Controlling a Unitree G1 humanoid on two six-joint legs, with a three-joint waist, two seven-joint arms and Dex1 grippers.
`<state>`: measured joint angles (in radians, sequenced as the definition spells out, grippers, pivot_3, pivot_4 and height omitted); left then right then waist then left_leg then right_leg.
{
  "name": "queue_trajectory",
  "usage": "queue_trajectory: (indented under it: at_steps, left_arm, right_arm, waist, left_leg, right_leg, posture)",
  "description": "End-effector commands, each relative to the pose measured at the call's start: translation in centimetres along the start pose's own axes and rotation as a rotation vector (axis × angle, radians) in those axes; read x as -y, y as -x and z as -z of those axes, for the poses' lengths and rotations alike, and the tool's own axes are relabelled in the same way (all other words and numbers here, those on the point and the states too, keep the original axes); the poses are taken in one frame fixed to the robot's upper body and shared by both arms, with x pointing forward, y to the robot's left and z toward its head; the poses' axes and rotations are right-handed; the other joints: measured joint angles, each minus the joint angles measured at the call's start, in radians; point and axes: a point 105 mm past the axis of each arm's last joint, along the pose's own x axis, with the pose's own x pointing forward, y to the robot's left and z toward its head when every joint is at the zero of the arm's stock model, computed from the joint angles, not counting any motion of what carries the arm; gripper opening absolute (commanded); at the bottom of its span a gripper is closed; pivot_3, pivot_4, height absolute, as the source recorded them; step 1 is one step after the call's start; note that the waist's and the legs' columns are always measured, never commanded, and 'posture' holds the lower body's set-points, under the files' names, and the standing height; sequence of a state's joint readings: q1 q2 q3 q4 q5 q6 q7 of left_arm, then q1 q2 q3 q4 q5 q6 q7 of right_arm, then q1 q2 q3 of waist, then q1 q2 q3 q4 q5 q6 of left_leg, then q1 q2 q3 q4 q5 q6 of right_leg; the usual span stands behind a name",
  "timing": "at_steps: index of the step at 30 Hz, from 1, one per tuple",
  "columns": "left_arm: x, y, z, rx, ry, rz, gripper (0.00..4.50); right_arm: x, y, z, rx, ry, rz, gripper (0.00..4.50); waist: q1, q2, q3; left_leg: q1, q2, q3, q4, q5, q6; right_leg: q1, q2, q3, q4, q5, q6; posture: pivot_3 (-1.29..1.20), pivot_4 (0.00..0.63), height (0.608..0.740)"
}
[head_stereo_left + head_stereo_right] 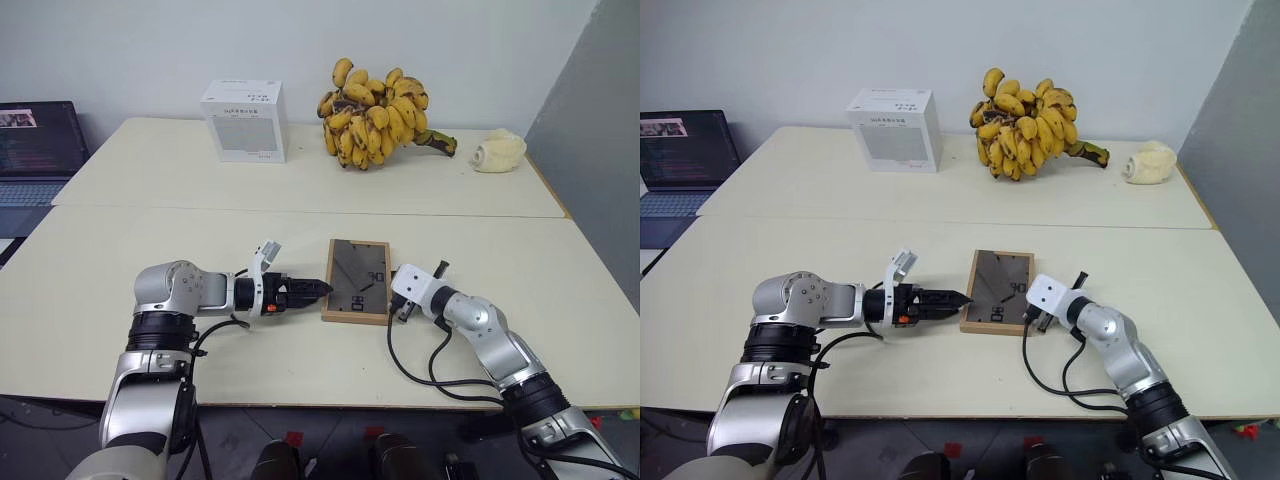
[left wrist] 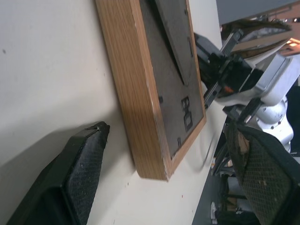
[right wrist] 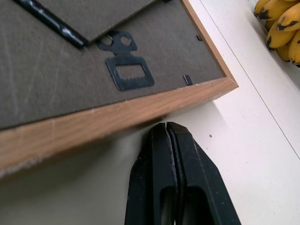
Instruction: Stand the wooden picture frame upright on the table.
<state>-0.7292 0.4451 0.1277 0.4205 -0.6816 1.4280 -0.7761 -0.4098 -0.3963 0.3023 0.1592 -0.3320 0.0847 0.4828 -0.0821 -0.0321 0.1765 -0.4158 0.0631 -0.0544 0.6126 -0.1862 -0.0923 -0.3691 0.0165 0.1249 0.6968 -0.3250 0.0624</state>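
Wooden picture frame [image 1: 356, 281] lies flat, back up, mid-bench; hemmed both sides. Left gripper [image 1: 318, 289] at its left edge, jaws spread. Right gripper [image 3: 169, 133] pressed against right edge, jaws shut. Bench [image 1: 150, 240] bare ahead of frame up to seam: free approach there. White box [image 1: 245, 121], banana bunch [image 1: 375, 112] and pale lump [image 1: 498, 151] crowd far edge, well apart from frame.

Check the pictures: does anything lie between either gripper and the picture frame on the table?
Nothing visible does. The picture frame lies flat, back up, on the table. The open left gripper is at one side of it, and the shut right gripper points at the opposite edge.
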Motion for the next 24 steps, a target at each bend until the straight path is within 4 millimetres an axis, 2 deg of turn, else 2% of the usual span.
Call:
queue_trajectory:
  at_steps: [1, 14, 20, 24]
  left_arm:
    - [-1.0, -0.3, -0.2, 0.016, 0.018, -0.047, 4.20]
    - [-0.7, -0.2, 0.1, 0.017, 0.070, -0.026, 4.20]
    - [-0.8, 2.3, 2.5, -0.057, 0.084, -0.063, 4.20]
    - [-1.0, 1.7, 3.8, -0.077, 0.093, -0.072, 4.20]
  right_arm:
    - [-1.7, -0.5, -1.1, 0.031, 0.007, -0.051, 0.00]
    - [-2.2, -1.2, -2.1, 0.045, -0.002, -0.044, 0.00]
    - [-1.6, -0.4, -0.6, 0.007, 0.017, -0.038, 0.00]
    - [-1.8, 0.2, 0.2, -0.008, 0.044, -0.054, 0.00]
  waist:
    - [0.000, 0.000, 0.000]
    - [0.000, 0.000, 0.000]
    - [-0.008, 0.000, 0.000]
    - [-0.002, 0.000, 0.000]
  left_leg:
    - [0.000, 0.000, 0.000, 0.000, 0.000, 0.000]
    - [0.000, 0.000, 0.000, 0.000, 0.000, 0.000]
    - [0.000, 0.001, 0.000, -0.002, 0.000, 0.000]
    - [0.000, 0.001, 0.000, -0.004, 0.000, -0.001]
  right_leg:
    - [0.000, 0.000, 0.000, 0.000, 0.000, 0.000]
    - [0.000, 0.000, 0.000, 0.000, 0.000, 0.000]
    - [-0.001, 0.000, 0.000, 0.000, 0.000, -0.001]
    - [-0.001, 0.000, 0.000, 0.000, 0.000, -0.004]
  posture:
    - [0.00, 0.150, 0.740]
    - [0.00, 0.150, 0.740]
    - [0.00, 0.150, 0.740]
    - [0.00, 0.150, 0.740]
